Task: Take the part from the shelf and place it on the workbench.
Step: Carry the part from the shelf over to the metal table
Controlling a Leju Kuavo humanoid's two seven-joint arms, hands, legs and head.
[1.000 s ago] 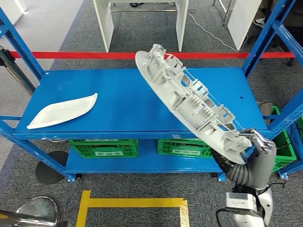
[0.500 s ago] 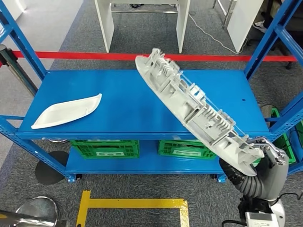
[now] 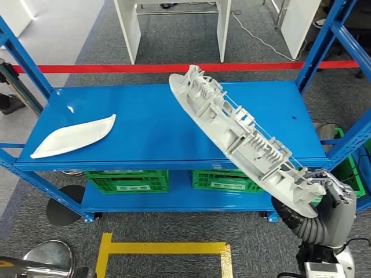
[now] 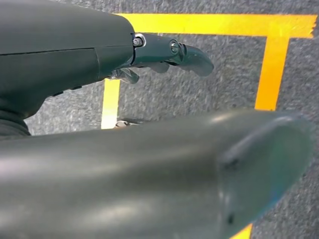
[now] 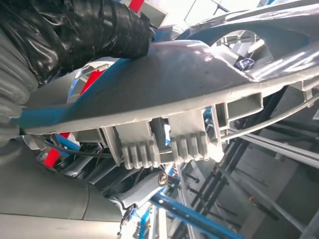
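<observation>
From my head view, my right hand (image 3: 326,188) is gripping the near end of the part (image 3: 238,136), a long pale grey moulded piece with ribs, clips and open cut-outs along its upper face. It is slanting up and away from my hand, its far rounded end hanging above the blue shelf (image 3: 153,124). A second, smooth white curved piece (image 3: 72,137) is lying on the shelf, well apart. Green crates (image 3: 127,180) are sitting on the lower level.

My left wrist view is showing my left hand (image 4: 169,52) holding nothing, fingers extended over grey carpet with yellow tape (image 4: 272,64).

My right wrist view is showing the part (image 5: 180,84) close up (glossy grey skin, toothed clips beneath), with my fingers (image 5: 109,30) closing over it.
</observation>
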